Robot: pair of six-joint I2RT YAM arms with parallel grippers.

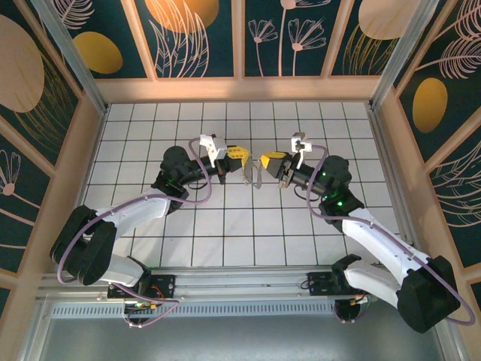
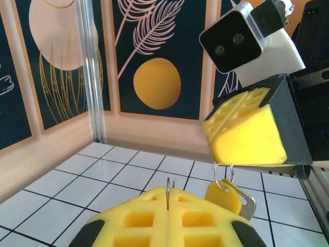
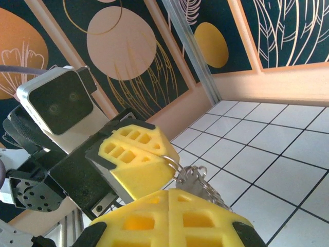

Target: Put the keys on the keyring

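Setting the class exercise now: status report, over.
Left gripper shut on keyring. Right gripper shut, key dangling from it. No obstruction seen.

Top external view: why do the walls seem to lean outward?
Top external view: a wide lens likely splays the dark flower-painted walls outward. Left wrist view: the yellow foam fingers of the left gripper sit close to the lens, cropped at the bottom.

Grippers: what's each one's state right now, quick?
Left gripper: closed, pinching the keyring.
Right gripper: closed, holding the keys, which hang below its pads.
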